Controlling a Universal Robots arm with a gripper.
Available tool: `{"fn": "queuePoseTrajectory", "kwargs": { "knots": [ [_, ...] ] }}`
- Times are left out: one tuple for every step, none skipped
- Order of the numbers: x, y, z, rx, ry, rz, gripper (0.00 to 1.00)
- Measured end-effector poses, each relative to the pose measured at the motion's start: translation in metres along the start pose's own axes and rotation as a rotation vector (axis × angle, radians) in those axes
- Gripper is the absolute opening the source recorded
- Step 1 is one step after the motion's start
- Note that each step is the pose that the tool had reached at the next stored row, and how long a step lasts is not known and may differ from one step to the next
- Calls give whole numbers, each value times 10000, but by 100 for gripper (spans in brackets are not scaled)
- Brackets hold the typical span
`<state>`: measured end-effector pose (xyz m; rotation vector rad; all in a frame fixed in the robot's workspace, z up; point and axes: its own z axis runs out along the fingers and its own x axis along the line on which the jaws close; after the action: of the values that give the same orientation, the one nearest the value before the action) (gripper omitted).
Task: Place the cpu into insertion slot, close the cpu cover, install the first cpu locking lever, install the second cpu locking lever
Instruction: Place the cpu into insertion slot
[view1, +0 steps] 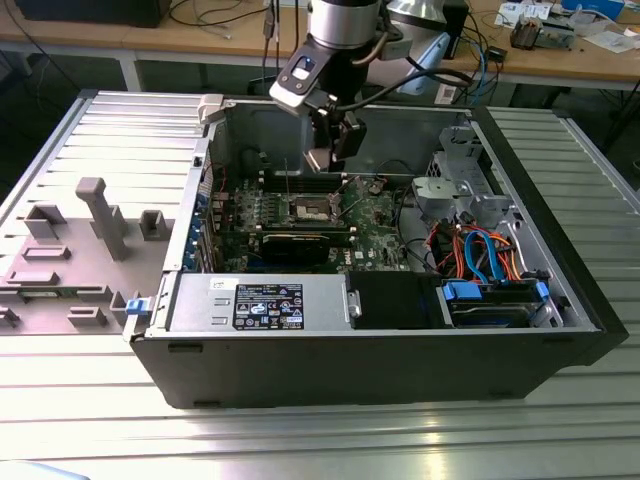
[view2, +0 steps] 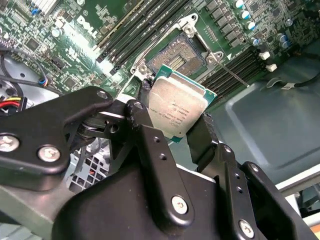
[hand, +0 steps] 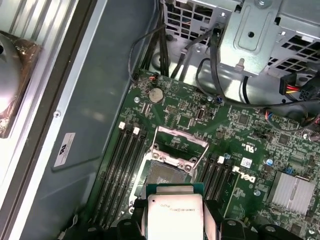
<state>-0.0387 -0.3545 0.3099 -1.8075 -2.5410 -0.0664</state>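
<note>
**Silver-topped cpu (view2: 176, 107) held over empty insertion slot (view2: 176, 56)**

The gripper (view2: 172, 112) is clamped on two opposite edges of the chip, clear of the motherboard (view2: 75, 30). Slot lies below and beyond it, dark centre exposed; cpu cover (hand: 174, 159) stands swung open at the slot's farther edge.

cpu (hand: 175, 215) cut off by picture edge (first wrist view); insertion slot (hand: 167, 172) partly hidden behind it

Dull silver metal cpu (view2: 176, 107), matt black pincer (view2: 172, 126)
</note>
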Motion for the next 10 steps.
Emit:
{"fn": "queuePoseTrajectory", "kwargs": {
  "knots": [
    [0, 0, 6, -1, -2, 95, 54],
    [-1, 0, 11, -1, -3, 169, 54],
    [-1, 0, 18, -3, -5, 286, 54],
    [-1, 0, 22, -6, -6, 374, 54],
    [-1, -1, 29, -8, -9, 498, 54],
    [-2, -1, 37, -12, -12, 658, 54],
    [-2, -1, 41, -15, -13, 763, 54],
    [-2, -1, 46, -19, -15, 853, 54],
    [-2, -1, 52, -23, -17, 979, 54],
    [-3, -1, 59, -27, -20, 1146, 54]
  ]
}}
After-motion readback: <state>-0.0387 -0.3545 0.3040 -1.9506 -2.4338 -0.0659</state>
